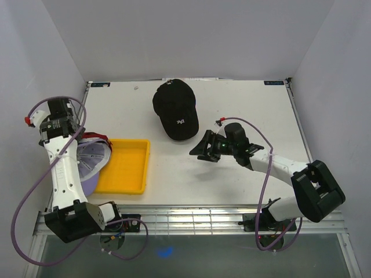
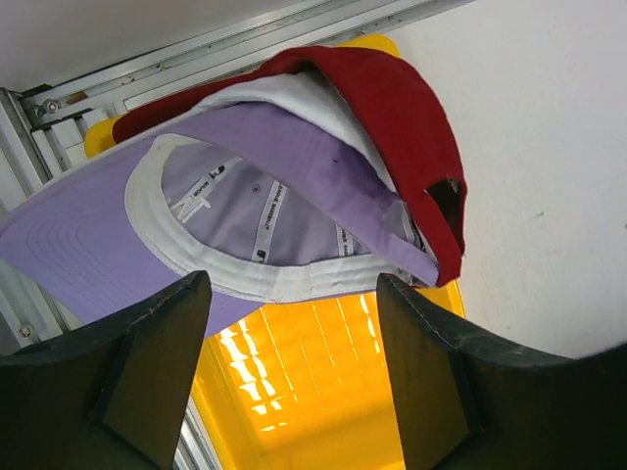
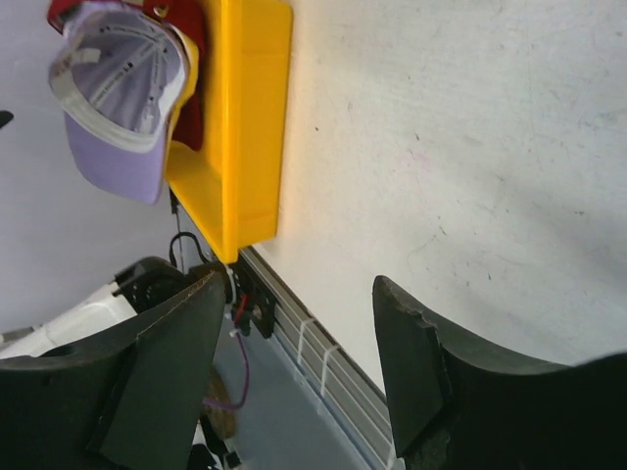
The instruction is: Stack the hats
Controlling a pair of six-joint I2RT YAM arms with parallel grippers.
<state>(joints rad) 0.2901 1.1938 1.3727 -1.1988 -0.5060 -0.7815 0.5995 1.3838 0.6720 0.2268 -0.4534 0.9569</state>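
A black cap [image 1: 175,110] with a white logo lies alone at the back middle of the table. A nested stack lies upside down over the left edge of the yellow tray [image 1: 124,168]: the lavender cap [image 2: 245,196] innermost, a white cap [image 2: 294,98] around it, and a dark red cap [image 2: 402,117] outermost. The stack also shows in the top view [image 1: 87,165]. No tan cap shows. My left gripper [image 2: 292,286] is open and empty just above the lavender cap's rim. My right gripper [image 1: 203,147] is open and empty, low over the table right of the tray.
The tray's right half [image 3: 245,127] is bare. The slotted aluminium rail [image 1: 191,220] runs along the table's near edge. White walls close in the table at the left, back and right.
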